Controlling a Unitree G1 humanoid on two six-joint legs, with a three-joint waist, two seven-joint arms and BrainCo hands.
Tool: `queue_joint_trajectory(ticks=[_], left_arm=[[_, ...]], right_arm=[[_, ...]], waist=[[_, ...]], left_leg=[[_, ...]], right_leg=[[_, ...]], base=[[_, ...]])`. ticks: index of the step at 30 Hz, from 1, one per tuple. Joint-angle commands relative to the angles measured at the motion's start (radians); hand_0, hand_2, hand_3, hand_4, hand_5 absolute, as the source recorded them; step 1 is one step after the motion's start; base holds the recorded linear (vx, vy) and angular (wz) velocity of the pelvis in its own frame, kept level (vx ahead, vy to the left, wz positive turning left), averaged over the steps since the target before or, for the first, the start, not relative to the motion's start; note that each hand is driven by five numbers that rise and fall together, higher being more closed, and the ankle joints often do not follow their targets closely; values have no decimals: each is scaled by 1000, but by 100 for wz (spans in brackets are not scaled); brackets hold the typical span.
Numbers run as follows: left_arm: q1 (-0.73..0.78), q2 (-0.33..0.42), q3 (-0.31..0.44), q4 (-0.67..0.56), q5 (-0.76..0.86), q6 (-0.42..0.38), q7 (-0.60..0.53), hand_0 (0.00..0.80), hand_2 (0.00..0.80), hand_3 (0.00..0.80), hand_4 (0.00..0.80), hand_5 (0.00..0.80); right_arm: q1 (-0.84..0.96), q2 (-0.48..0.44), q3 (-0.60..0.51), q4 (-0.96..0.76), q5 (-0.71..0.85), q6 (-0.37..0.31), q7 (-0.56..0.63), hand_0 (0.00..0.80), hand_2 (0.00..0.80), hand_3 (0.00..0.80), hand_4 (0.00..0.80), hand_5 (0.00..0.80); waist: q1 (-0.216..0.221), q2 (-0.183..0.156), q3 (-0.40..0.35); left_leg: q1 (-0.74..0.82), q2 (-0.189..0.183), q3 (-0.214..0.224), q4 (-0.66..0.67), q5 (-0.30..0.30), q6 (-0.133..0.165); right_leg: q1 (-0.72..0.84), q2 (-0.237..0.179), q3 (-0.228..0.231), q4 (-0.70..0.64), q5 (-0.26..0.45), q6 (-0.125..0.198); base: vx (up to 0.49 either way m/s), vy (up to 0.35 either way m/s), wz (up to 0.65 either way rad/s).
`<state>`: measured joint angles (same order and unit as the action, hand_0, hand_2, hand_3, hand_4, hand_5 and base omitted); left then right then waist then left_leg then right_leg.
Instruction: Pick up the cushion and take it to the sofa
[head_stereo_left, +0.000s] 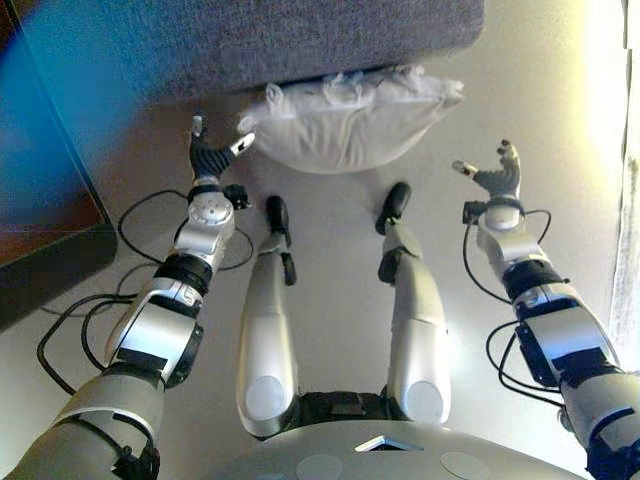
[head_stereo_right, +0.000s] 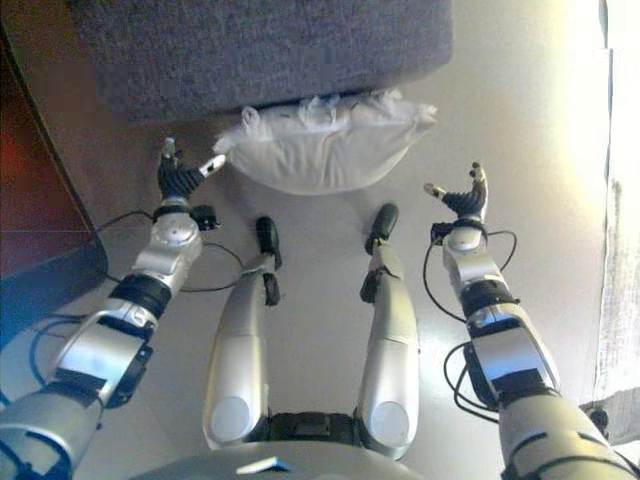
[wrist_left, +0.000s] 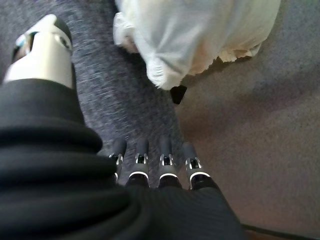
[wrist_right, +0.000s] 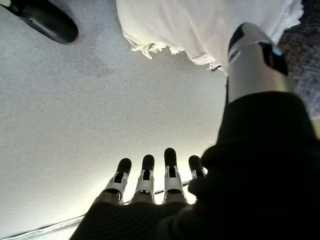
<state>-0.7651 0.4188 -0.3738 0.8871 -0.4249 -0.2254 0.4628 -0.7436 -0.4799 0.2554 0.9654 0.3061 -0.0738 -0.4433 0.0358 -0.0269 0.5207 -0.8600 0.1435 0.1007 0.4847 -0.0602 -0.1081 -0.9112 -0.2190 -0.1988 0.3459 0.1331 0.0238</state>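
A white cushion (head_stereo_left: 345, 122) with a frilled edge lies on the floor against the front of the grey sofa (head_stereo_left: 300, 35). It also shows in the left wrist view (wrist_left: 200, 35) and the right wrist view (wrist_right: 210, 25). My left hand (head_stereo_left: 210, 155) is open, just left of the cushion's left corner, with its thumb almost at the corner. My right hand (head_stereo_left: 497, 178) is open, to the right of the cushion and clearly apart from it. Both hands are empty.
The grey sofa (head_stereo_right: 260, 50) fills the far side. A dark wooden piece of furniture (head_stereo_left: 40, 200) stands at the left. A pale curtain or wall edge (head_stereo_left: 628, 220) runs down the right. The floor (head_stereo_left: 340, 300) is light grey.
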Motion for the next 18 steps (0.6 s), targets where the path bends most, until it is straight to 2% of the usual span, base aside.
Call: queue_joint_trajectory(ticks=[1,9,11,14,18], left_arm=[[-10,40,19,-40,-52,-40,6,0,0,0,0,0],[-49,101,16,-19,-101,-1,-52,0,0,0,0,0],[-53,34,-21,50,-38,-41,9,0,0,0,0,0],[-10,71,-7,116,-69,-132,-68,0,0,0,0,0],[62,126,9,87,-119,-211,-130,0,0,0,0,0]], right_arm=[[-5,-113,36,-28,17,-6,-33,0,0,0,0,0],[-88,-195,50,-4,-6,-25,-29,0,0,0,0,0],[-136,-180,70,31,3,-25,-40,0,0,0,0,0],[-160,-233,88,52,23,-36,-42,0,0,0,0,0],[-173,-282,83,70,3,-72,-39,0,0,0,0,0]], waist=[[-18,45,-1],[-11,36,-1],[-5,14,-1],[1,26,-1],[16,53,-1]], left_leg=[[-117,-34,-32,-17,20,43],[-271,-23,-64,56,8,42],[-303,-26,-89,83,-12,43],[-351,-35,-97,98,-7,37],[-429,-37,-95,146,-13,32]], right_leg=[[-61,-18,39,211,-217,60],[-198,-8,42,299,-236,48],[-218,-6,32,316,-241,51],[-271,-16,32,345,-240,53],[-358,-31,35,417,-253,53]], base=[[0,0,0],[-8,-28,-1],[-13,-180,-5],[1,-20,16],[-19,34,3]])
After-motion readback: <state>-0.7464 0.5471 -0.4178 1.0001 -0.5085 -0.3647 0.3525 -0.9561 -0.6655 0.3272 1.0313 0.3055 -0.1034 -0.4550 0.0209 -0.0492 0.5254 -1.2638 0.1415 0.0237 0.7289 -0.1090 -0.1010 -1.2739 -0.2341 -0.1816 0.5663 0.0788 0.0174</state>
